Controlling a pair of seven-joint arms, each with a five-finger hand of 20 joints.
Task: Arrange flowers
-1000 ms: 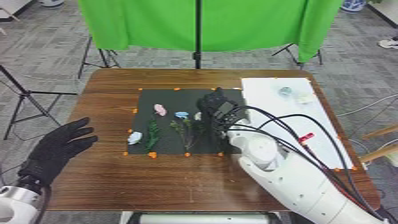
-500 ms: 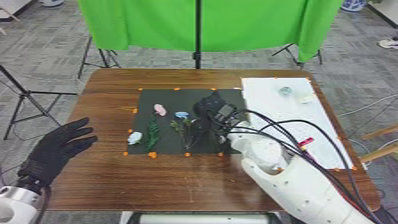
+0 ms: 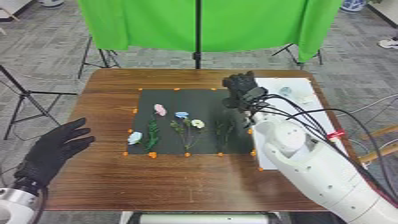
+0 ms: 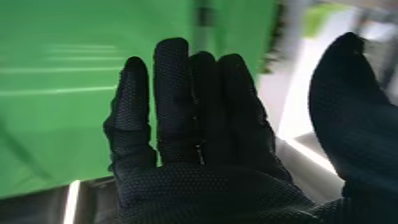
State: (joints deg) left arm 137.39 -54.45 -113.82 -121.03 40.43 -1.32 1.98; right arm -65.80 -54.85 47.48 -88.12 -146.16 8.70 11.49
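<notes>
On the brown wooden table (image 3: pixel 178 185), a black mat (image 3: pixel 209 145) bears a pink flower (image 3: pixel 160 109), a blue flower (image 3: pixel 181 115) and two white flowers (image 3: pixel 197 123), one at its near left, with a green sprig (image 3: pixel 152 134) and thin stems (image 3: pixel 222 131) farther right. The right hand (image 3: pixel 238 89) is above the mat's far right by a white sheet (image 3: pixel 274 85), fingers straight, thumb apart; the left hand (image 3: pixel 55 152) is spread at the table's left. Beyond are a green cloth (image 3: pixel 142 25), tripods (image 3: pixel 28 92) and grey floor (image 3: pixel 355 65).
</notes>
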